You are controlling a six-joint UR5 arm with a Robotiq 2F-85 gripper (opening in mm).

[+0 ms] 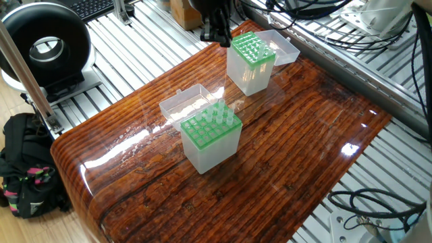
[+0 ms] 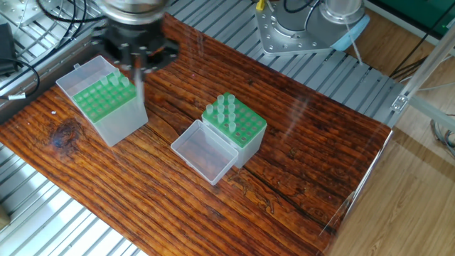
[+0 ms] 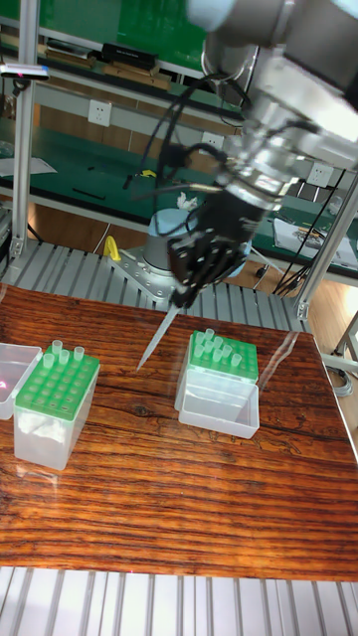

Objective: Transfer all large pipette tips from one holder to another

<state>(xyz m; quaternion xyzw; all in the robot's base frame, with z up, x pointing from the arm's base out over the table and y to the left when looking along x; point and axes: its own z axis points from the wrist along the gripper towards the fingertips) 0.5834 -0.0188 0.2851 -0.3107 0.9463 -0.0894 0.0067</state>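
Two clear holders with green racks stand on the wooden table. The left holder has a few large pipette tips along its far edge. The right holder keeps several tips at its back corner. My gripper is shut on one long whitish tip, which hangs tilted below the fingers. In the other fixed view it hovers, blurred, just above the left holder's right side. In one fixed view the gripper is beside the far holder.
Each holder's clear lid lies open beside it. The robot base sits on the slatted frame behind the table. A black round device, a backpack and cables lie off the table's edges.
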